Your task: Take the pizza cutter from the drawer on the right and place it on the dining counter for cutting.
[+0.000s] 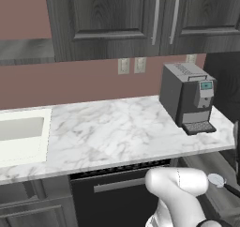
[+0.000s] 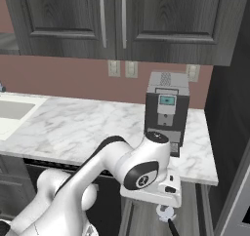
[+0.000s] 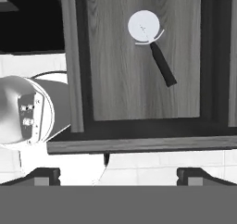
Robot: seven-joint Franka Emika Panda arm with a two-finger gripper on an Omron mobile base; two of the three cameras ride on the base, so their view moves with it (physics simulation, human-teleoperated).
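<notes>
Pizza cutter (image 3: 150, 42): lies flat on the wooden floor of the open drawer (image 3: 143, 98), silver wheel toward the drawer's far end in the hand view, thin dark handle slanting back toward the drawer front. Left base view shows the pizza cutter's wheel low at the right edge, below the marble tabletop (image 1: 117, 127); right base view shows it just beneath the hand. Tool (image 3: 118, 174): spread wide and released, hovering above the drawer front, grasping nothing, apart from the cutter. Coffee machine (image 1: 187, 97): upright on the tabletop, above the drawer. Sink (image 1: 21, 130): set into the tabletop, well apart from the coffee machine.
</notes>
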